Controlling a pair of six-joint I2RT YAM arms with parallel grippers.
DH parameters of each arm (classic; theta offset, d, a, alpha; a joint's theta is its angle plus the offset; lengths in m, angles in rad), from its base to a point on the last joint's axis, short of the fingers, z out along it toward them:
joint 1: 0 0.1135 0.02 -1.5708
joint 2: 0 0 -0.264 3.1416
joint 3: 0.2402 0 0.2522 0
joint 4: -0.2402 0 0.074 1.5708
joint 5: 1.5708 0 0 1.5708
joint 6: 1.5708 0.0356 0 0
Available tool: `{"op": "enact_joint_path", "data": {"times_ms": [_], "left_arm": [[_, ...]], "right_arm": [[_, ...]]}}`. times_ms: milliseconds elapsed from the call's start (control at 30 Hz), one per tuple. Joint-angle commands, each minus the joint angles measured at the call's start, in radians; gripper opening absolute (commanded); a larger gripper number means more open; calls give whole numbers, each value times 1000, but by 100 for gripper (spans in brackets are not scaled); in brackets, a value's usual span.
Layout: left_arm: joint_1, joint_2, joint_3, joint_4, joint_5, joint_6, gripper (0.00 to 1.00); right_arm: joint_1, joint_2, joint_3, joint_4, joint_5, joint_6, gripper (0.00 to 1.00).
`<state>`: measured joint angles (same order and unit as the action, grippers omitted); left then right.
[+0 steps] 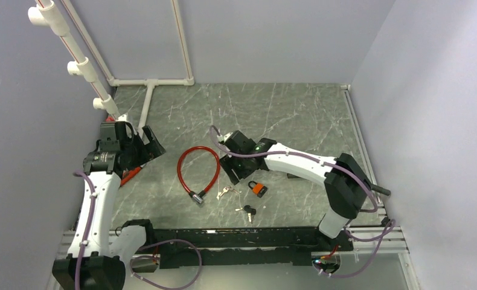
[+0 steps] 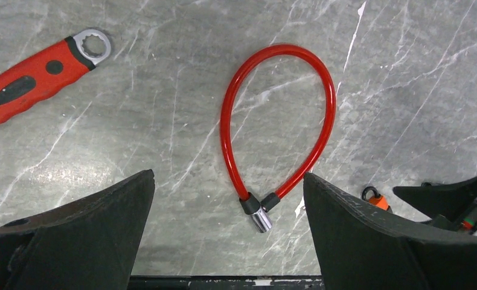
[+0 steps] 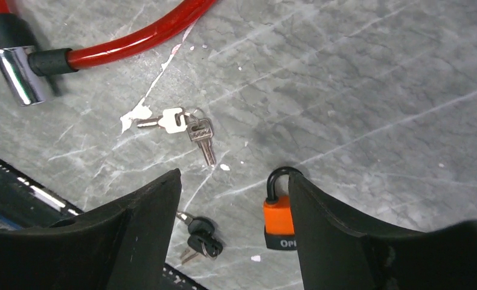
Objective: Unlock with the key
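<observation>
While the right gripper (image 3: pixel 233 175) hangs low over the table (image 1: pixel 296 115), its jaws stand partly apart and clamp nothing. The orange padlock (image 3: pixel 278 217) lies flat on the table below the fingers, its black shackle pointing away from the wrist. A pair of black-headed keys (image 3: pixel 200 235) lies near it, and both sit on the table, outside the gap. Which of the two the arm wants cannot be told.

Doing this step well probably means centring on one item before the fingers meet. If it is the padlock, the pads should take the orange body across its flat sides, not the shackle, and leave the keyhole end free. If it is the keys, the fingertips must come right down to the stone, since the keys lie thin and flat.

A second, silver pair of keys (image 3: pixel 182 124) rests farther out, near the chrome barrel of the red cable lock (image 2: pixel 227 127). Which pair fits which lock is not visible, and a wrong pick is the likely risk. A careless squeeze could also drag the neighbouring item along.

The left gripper (image 2: pixel 227 176) waits spread wide and empty to the left of the cable loop, with a red-handled wrench (image 2: pixel 37 75) well off to its side.
</observation>
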<state>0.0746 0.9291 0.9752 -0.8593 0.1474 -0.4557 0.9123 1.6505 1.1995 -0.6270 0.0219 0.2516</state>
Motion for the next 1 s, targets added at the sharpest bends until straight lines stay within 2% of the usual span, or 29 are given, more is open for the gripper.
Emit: {"op": "enact_joint_path", "data": {"times_ms": [0,433,600,967], "left_arm": [[1,27,6,20,41,15,98],[0,42,3,28,55,17,98],[1,49,5,27,60,18,98],[0,49,4,27,53,17,97]], "right_arm": [[19,73,12,59,2,-55,65],[39,161,-12,153,-139,-99,61],[39,174,-11,187,-167,-130,49],[39,214,-47,194,-181,-149,48]]}}
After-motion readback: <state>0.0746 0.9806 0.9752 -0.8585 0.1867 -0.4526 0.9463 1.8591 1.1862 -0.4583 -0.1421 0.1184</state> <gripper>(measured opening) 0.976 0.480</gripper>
